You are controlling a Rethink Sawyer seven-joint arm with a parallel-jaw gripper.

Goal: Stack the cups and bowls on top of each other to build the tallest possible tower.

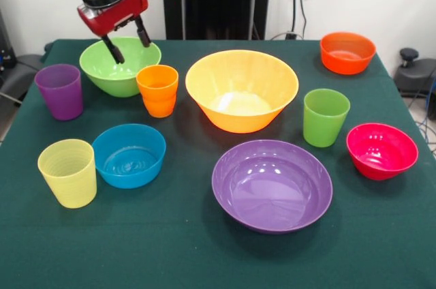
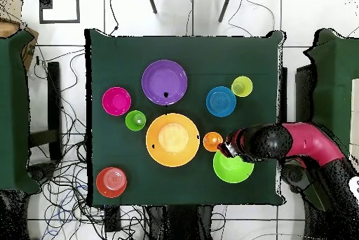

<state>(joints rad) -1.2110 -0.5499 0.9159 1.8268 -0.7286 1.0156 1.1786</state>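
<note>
Hand (image 1: pixel 127 40): parted, empty, poised above the light green bowl (image 1: pixel 120 65) at the worktop's (image 1: pixel 177 255) robot-side edge.

Nothing stacked; all pieces stood singly.
- Orange-yellow bowl (image 1: pixel 241 90): centre.
- Purple bowl (image 1: pixel 272 185): just in front of it.
- Orange cup (image 1: pixel 157 90): between the green and orange-yellow bowls.
- Purple cup (image 1: pixel 60 91), yellow cup (image 1: pixel 67 172), blue bowl (image 1: pixel 129 155): one side.
- Green cup (image 1: pixel 325 117), pink-red bowl (image 1: pixel 381 150), orange-red bowl (image 1: pixel 347 52): other side.

Open cloth ran along the camera-side edge.
</note>
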